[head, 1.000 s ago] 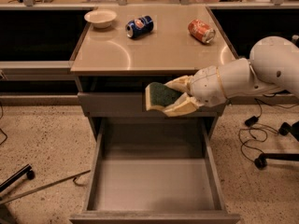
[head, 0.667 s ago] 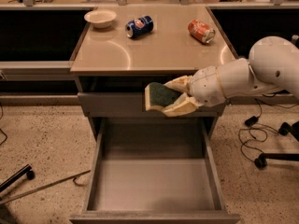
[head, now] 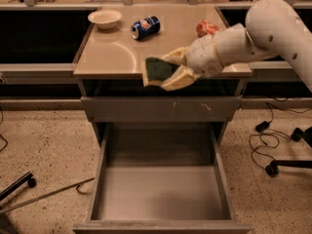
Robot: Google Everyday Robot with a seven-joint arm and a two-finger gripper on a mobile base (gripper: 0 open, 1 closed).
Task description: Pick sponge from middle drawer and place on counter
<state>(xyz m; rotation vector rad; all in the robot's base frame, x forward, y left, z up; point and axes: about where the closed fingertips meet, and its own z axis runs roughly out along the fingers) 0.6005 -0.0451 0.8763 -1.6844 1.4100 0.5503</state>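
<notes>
My gripper [head: 163,71] is shut on the sponge [head: 157,68], whose dark green face is turned toward the camera with a yellow edge on the left. It holds the sponge at the front edge of the tan counter [head: 112,57], just above the counter's level. The middle drawer [head: 161,191] stands pulled out below, and its grey floor is bare. The white arm reaches in from the upper right.
On the counter stand a white bowl [head: 104,18] at the back left, a blue can [head: 145,27] lying on its side, and a red can [head: 207,27] behind the arm. Cables and a chair base [head: 285,165] lie on the speckled floor at right.
The gripper has risen with the sponge from in front of the top drawer front to the counter's front edge.
</notes>
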